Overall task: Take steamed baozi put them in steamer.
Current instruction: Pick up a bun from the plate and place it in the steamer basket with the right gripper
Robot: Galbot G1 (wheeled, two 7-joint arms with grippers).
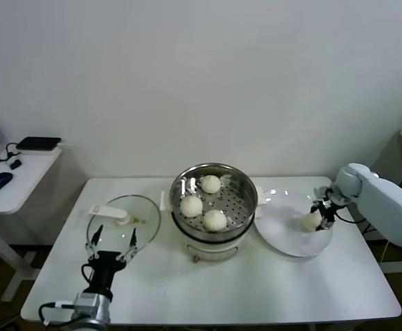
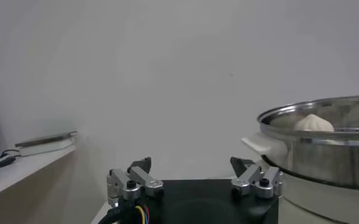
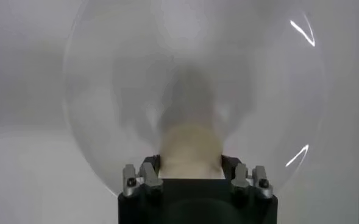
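Your left gripper [image 1: 111, 238] idles nearest you, fingers spread, beside the glass lid [image 1: 123, 219]. Your right gripper [image 1: 320, 215] pinches the last bun [image 1: 312, 221] on the white plate [image 1: 287, 238]; three buns [image 1: 202, 204] sit in the steamer [image 1: 214, 181].

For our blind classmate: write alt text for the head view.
The right gripper closes on the last bun on a white plate. Three buns sit in the steel steamer mid-table; the left gripper waits open near a glass lid.
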